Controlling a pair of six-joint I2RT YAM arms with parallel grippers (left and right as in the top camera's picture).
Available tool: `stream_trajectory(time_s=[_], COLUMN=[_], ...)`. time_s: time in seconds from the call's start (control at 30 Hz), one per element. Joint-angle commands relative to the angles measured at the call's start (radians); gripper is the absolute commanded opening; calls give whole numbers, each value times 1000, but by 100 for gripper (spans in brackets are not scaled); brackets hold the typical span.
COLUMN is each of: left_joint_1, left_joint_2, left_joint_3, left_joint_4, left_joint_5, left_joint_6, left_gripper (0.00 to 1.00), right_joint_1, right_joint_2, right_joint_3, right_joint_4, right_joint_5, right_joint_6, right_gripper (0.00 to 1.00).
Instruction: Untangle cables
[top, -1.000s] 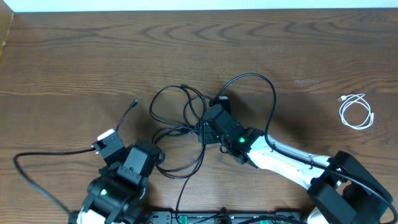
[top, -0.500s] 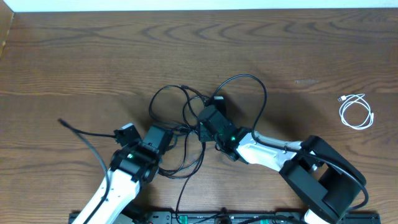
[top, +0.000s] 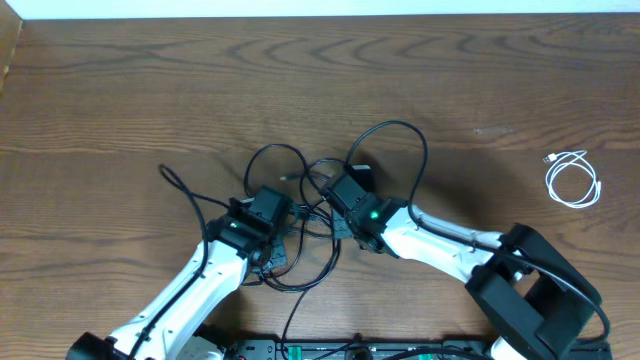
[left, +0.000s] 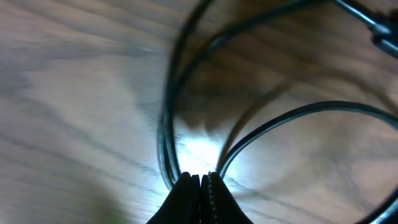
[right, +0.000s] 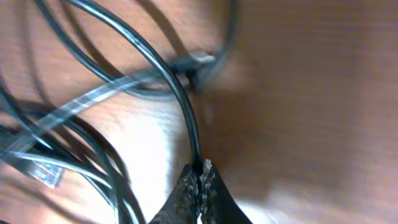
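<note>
Tangle of black cables (top: 398, 122) | left gripper (left: 199, 178) pinching one strand | right gripper (right: 200, 168) pinching one strand

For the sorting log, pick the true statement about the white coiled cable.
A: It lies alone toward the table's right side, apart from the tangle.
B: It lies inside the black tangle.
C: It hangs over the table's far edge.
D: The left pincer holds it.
A: the white coiled cable lies by itself on the wooden table, well to the right of the black cable tangle.
</note>
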Motion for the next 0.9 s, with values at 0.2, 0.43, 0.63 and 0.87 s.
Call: stream_trajectory(time_s=[0.2,0.43,0.63,0.87], left_joint_1=[5,5,5,-9], left_joint_2=[0,-23,-121,-194], left_joint_3=[40,116,203,203], left_joint_4=[38,22,0,-51], left_joint_5=[66,65,66,340], left_joint_6=[98,165,165,360], left_gripper=[8,8,66,65], right_joint_1=[-165,-258,-281,-285], right_joint_2=[-10,-211,-416,-436], right_joint_3=[-89,-86,-86,-88], right_joint_4=[-328,-382,-346,-423], right_joint_5=[-32,-115,-299,-299], right_joint_6=[-118,-193,-283,-237], right_gripper=[1,1,45,51])
